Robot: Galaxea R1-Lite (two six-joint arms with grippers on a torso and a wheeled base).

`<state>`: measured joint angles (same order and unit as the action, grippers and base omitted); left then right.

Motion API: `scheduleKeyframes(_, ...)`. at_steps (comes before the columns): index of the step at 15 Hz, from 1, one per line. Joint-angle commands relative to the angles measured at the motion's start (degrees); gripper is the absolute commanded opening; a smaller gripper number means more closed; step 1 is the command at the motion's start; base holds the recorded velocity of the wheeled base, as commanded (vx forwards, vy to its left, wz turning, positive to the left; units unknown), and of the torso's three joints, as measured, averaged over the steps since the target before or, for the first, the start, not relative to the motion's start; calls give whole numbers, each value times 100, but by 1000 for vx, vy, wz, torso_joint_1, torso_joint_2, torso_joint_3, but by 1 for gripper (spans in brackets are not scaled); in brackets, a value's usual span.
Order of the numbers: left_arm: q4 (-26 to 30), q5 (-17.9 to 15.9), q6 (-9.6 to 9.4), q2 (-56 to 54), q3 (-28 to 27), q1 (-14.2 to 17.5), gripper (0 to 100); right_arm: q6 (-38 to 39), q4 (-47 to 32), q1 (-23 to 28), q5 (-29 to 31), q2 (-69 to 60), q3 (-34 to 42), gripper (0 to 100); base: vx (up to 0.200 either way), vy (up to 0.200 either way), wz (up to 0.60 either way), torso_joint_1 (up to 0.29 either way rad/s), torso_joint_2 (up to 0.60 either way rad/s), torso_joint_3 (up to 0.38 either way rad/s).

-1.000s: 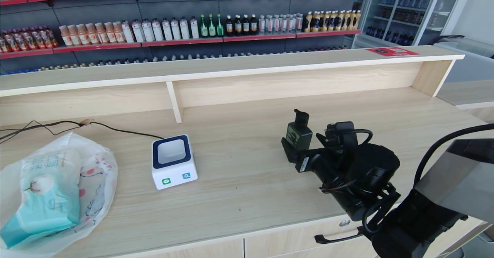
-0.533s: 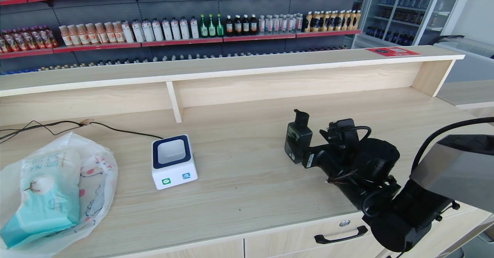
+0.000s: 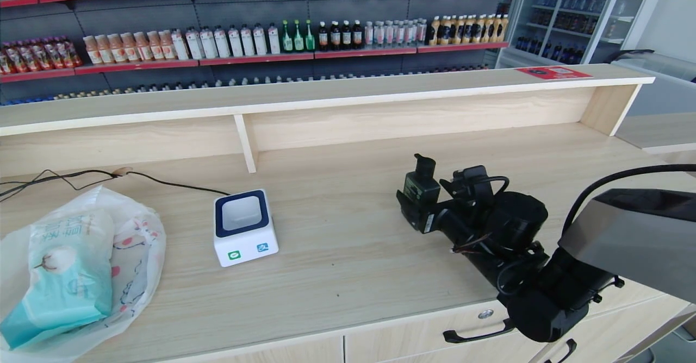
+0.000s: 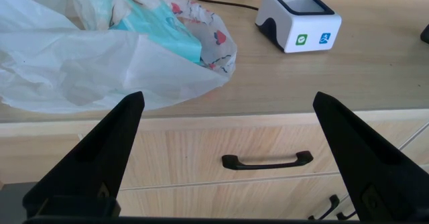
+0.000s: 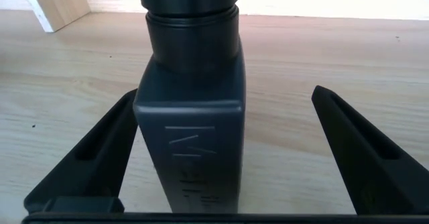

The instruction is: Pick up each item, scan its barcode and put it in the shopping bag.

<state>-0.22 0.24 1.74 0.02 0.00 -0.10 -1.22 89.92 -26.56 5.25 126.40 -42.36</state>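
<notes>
The right wrist view cuts the dark bottle [image 5: 191, 137] off above its neck; in the head view the right gripper [image 5: 224, 93] hides its base. That gripper is released: one finger against the bottle, the other apart. The left gripper [image 4: 228, 96] is spread wide, empty. On the counter [image 3: 348, 254], find the upright bottle at 3 o'clock from the scanner [image 3: 244, 227] and the shopping bag [image 3: 109, 200] at 8 o'clock. Drink shelves [image 3: 272, 39] line the back. The left wrist view adds the drawer handle [image 4: 267, 161].

You have a pale wooden counter [image 3: 337, 254] under the right gripper [image 3: 414, 208], black-handled drawers [image 3: 391, 344] below it, a raised ledge [image 3: 326, 95] beyond, then red-edged shelves [image 3: 255, 58] of bottled drinks [image 3: 239, 39] and a glass-door cooler [image 3: 565, 10] to its right.
</notes>
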Motion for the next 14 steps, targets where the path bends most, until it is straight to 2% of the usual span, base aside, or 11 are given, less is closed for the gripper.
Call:
scheduleKeyframes(1,-4,2,1,-2,0,1,100,-1,8,-7,2,95,-88,100,0,0,0,0,0,0)
scheduleKeyframes(6,-13,11,1,-2,0,1,100,-10,8,2,2,156,-396,100,0,0,0,0,0,0)
scheduleKeyframes(14,-22,11,-7,-2,0,1,100,-1,8,11,11,253,-255,100,0,0,0,0,0,0)
